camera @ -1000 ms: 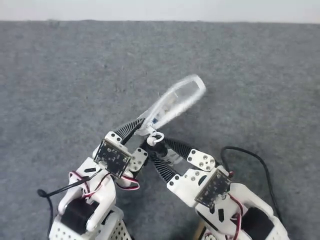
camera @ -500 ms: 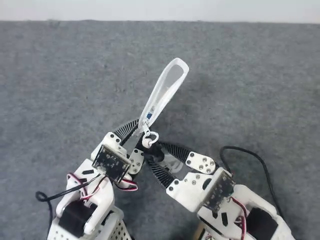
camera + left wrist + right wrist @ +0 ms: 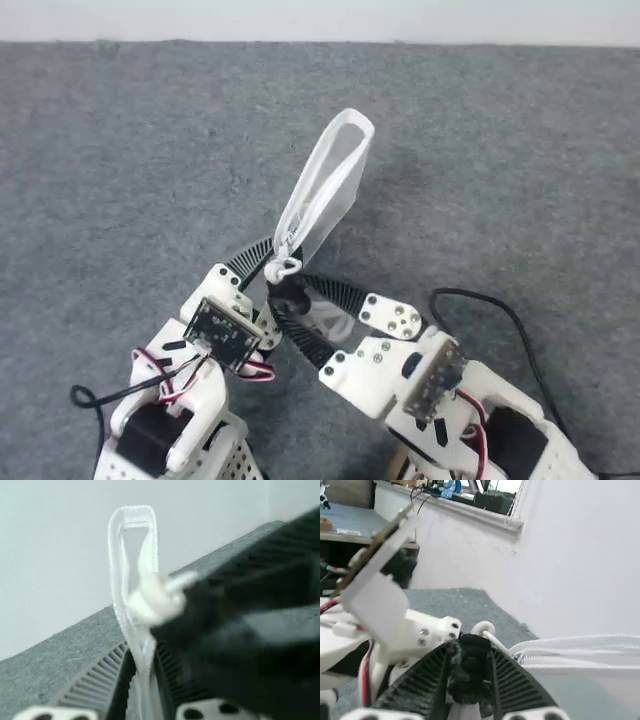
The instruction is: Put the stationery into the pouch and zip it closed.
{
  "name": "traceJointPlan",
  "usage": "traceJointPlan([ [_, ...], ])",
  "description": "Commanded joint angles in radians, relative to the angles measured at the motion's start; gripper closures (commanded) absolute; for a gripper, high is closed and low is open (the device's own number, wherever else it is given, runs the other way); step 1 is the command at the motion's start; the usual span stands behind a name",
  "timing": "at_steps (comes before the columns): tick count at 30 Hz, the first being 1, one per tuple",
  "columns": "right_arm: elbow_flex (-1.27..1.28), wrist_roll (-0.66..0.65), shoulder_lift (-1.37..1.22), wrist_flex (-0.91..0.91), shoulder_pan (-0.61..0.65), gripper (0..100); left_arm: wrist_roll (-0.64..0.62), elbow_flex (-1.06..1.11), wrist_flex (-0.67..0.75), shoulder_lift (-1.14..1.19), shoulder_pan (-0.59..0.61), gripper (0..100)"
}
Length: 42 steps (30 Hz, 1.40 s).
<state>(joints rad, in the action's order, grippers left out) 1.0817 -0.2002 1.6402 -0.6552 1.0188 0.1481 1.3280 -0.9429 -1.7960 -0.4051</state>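
From above, your pouch (image 3: 325,190) is held up off the counter (image 3: 120,150), its long axis running away from both arms. Your left fingers (image 3: 250,257) pinch its near end. Your right fingers (image 3: 335,293) close just behind, on the zipper pull (image 3: 283,268).

In the left wrist view, the pouch stands edge-on straight out from between the left fingers, with the pull touching the right arm's dark tip.

In the right wrist view, the right fingers are narrow on the black charm on the pull's cord and the pouch stretches off to one side. You'd likely draw the pull along that axis.
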Motion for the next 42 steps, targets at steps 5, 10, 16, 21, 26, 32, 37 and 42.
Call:
traceJointPlan([
  [5, -0.103, 0.057, 0.013, 0.186, -0.137, 99.3, 0.023, 0.010, -0.014, 0.005, 0.012, 99],
  [10, -0.103, 0.072, 0.013, 0.245, -0.214, 99.3, 0.025, 0.010, -0.014, 0.003, 0.012, 99],
  [16, -0.068, 0.072, 0.012, 0.234, -0.246, 99.3, 0.025, 0.010, -0.014, 0.003, 0.012, 99],
  [21, -0.037, 0.068, 0.001, 0.237, -0.249, 99.3, 0.025, 0.010, -0.015, 0.003, 0.012, 99],
  [26, -0.063, 0.066, -0.039, 0.154, -0.245, 97.5, 0.025, 0.010, -0.015, 0.003, 0.012, 99],
  [32, -0.193, 0.069, -0.050, -0.130, -0.239, 84.6, 0.025, 0.010, -0.015, 0.003, 0.012, 99],
  [37, -0.215, 0.035, -0.051, -0.268, -0.101, 84.3, 0.025, 0.010, -0.015, 0.003, 0.012, 99],
  [42, -0.212, -0.012, -0.053, -0.326, -0.013, 84.4, 0.025, 0.010, -0.015, 0.003, 0.012, 99],
])
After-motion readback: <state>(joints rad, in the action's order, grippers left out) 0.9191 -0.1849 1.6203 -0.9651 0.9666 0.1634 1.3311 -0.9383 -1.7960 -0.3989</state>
